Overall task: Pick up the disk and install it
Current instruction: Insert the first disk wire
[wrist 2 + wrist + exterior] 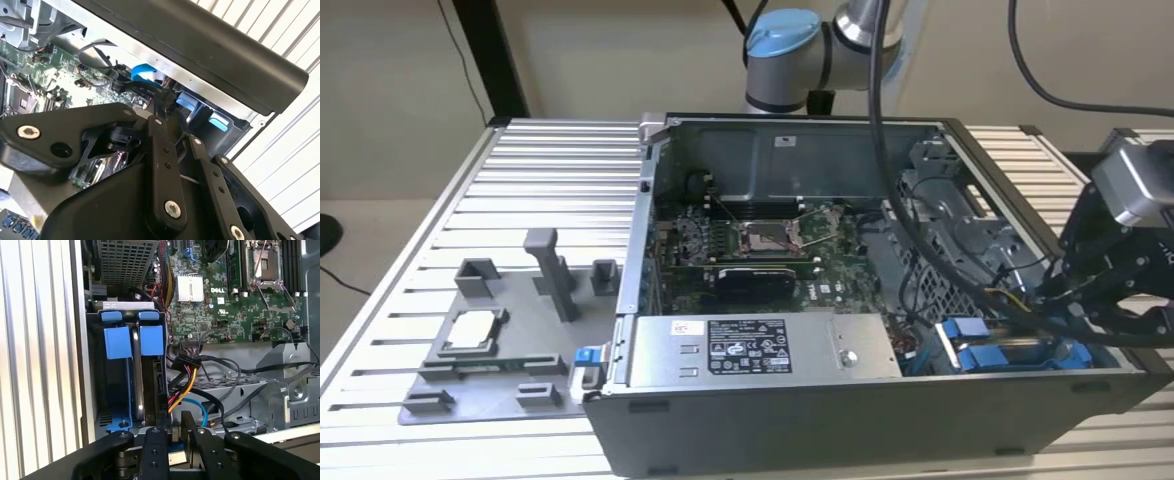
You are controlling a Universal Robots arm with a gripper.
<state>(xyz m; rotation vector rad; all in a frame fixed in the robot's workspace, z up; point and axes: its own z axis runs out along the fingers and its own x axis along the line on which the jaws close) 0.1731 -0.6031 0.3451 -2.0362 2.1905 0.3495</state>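
Observation:
The disk [152, 385] stands on edge inside the drive bay at the corner of the open computer case, framed by its blue bracket [151, 337]. My gripper [175, 440] is at the disk's near end, with a finger close on each side of a strip of blue bracket and metal case rim. In the exterior view the gripper [1101, 315] hangs over the case's right edge, just beyond the blue brackets [987, 358] in the bay. The second wrist view looks past the gripper's black linkage at blue bracket tabs [186, 100] under the case's rim.
Bundled cables [200, 370] run right beside the bay, next to the green motherboard [767, 245]. A silver box with a black label [754, 348] fills the case's front. On the exterior view's left, a grey fixture [540, 385] holds a small silver chip [470, 330] on the slatted table [547, 180].

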